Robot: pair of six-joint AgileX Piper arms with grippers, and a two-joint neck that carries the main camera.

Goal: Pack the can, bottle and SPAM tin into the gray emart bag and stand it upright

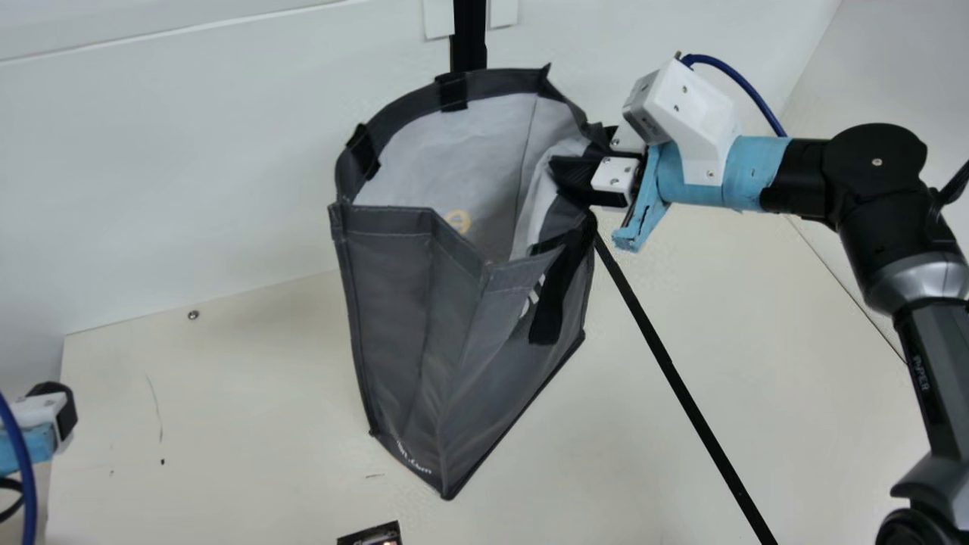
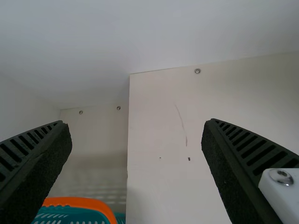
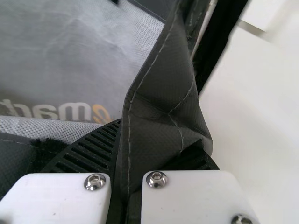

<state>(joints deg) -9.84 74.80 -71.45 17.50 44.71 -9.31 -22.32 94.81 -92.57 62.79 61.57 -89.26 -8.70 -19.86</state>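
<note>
My ct: 1 bag (image 1: 394, 303), 1 basket (image 2: 86, 202), 1 tbl (image 1: 227, 409), & 1 dark obj (image 1: 372, 537) I can't ID.

Emart name (image 3: 70, 111), mirrored, inside gray bag (image 1: 394, 303); white lettering (image 1: 414, 458) outside; small print (image 1: 920, 372) on right arm (image 1: 939, 341).

In the main view, the right arm (image 1: 927, 356) runs up from four o'clock, bends at a black joint (image 1: 874, 163) near half past two, and points its blue-wrapped wrist (image 1: 746, 170) toward nine; the right gripper (image 1: 564, 172), at one o'clock, is pinched closed. The left arm (image 1: 29, 445) sits about half past eight, the left gripper's (image 2: 135, 122) fingers wide apart
</note>
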